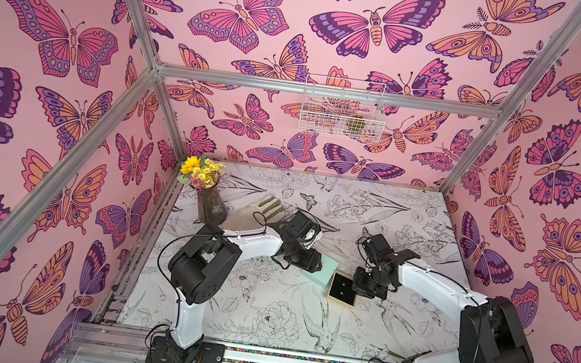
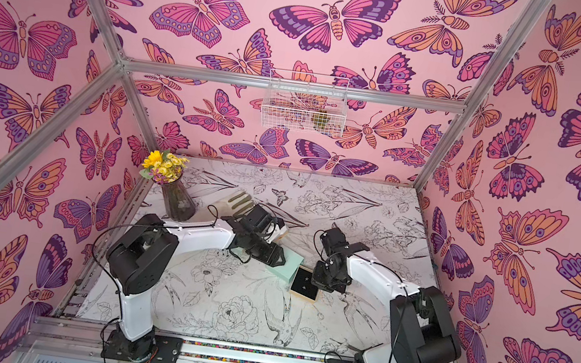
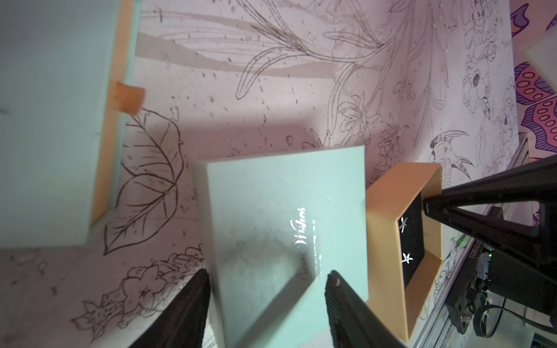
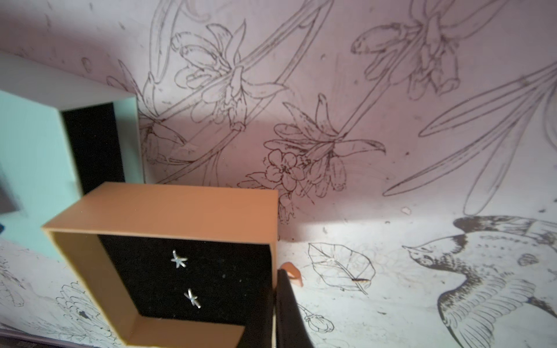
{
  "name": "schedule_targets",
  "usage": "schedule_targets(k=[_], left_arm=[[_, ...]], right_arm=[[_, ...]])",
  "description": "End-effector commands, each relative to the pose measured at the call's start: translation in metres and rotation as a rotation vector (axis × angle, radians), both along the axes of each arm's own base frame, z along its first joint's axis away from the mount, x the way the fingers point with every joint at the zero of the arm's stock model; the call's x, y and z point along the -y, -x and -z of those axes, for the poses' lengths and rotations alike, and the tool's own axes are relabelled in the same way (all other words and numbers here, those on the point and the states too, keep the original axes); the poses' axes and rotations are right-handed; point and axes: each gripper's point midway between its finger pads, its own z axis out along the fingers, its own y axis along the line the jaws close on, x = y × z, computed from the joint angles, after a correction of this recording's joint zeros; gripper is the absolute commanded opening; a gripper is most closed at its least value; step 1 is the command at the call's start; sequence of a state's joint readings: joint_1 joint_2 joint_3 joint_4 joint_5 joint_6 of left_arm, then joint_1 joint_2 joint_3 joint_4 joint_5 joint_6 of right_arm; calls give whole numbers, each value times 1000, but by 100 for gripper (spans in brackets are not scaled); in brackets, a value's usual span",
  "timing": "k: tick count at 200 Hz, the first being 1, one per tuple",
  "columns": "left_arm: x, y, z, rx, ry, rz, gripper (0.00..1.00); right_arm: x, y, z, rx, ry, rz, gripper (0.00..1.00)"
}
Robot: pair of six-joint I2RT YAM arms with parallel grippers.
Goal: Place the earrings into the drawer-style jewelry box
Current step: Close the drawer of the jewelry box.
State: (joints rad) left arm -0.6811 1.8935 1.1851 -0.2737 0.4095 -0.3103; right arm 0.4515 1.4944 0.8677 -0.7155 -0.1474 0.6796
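Note:
The jewelry box lies mid-table in two parts. Its mint sleeve (image 1: pixel 327 270) (image 3: pixel 271 195) (image 4: pixel 30 150) stands next to the pulled-out tan drawer (image 1: pixel 339 303) (image 4: pixel 168 205) (image 3: pixel 382 241). Two silver star earrings (image 4: pixel 179 259) (image 3: pixel 403 224) sit on the drawer's black foam. My right gripper (image 4: pixel 275 280) (image 1: pixel 358 290) is shut on the drawer's side wall next to its small tab, one finger inside and one outside. My left gripper (image 3: pixel 269 274) (image 1: pixel 311 265) hangs over the sleeve's near end with its jaws apart. One finger is beside the sleeve's edge, the other above its top.
A second mint box with a tan edge and tab (image 3: pixel 45 120) (image 1: pixel 314 235) lies behind the left wrist. A glass vase of yellow flowers (image 1: pixel 209 205) and a beige cloth with dark green stripes are at the back left. A wire basket (image 1: pixel 342 112) hangs on the back wall.

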Motion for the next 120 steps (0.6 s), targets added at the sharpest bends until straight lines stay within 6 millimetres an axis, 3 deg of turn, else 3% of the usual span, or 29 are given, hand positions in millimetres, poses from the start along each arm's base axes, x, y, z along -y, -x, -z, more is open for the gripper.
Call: schedule_targets(k=[1,57,61,120], left_arm=[[-6,2,-2,15,-35,8,64],[-3,3,1,18,-47,22,65],[-3,3,2,18,-48,23,65],[-3,6,3,25,-57,46,64]], right_arm=[[8,7,-3,-27,78,-41,5],[10,0,-5,-33,157,-84,4],[11,1,2,-59,173,-88,4],[2,-12,4,-65,183,-115,4]])
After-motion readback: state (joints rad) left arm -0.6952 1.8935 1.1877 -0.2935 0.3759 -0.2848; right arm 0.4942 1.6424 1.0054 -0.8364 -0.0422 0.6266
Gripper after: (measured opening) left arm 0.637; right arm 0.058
